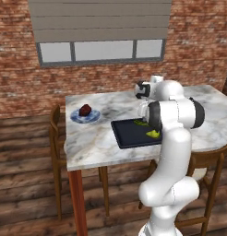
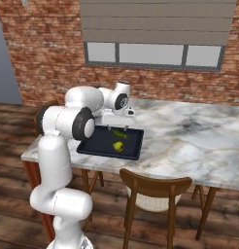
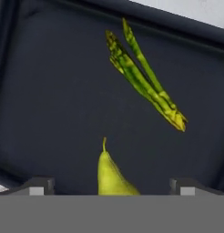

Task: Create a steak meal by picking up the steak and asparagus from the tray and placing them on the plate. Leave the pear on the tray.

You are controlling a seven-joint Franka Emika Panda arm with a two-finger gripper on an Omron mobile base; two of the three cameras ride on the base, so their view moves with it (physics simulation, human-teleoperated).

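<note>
Two fingertips (image 3: 41,185) spread wide, gripping nothing, poised above tray (image 3: 50,91).
Pear (image 3: 111,175) between them, asparagus (image 3: 145,82) just beyond, both on black tray; steak (image 1: 85,109) on plate (image 1: 85,116), well apart.

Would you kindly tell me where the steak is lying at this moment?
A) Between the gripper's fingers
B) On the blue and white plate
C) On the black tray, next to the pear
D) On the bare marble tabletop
B: the steak sits on the plate, while the tray holds just the asparagus and the pear.
</note>
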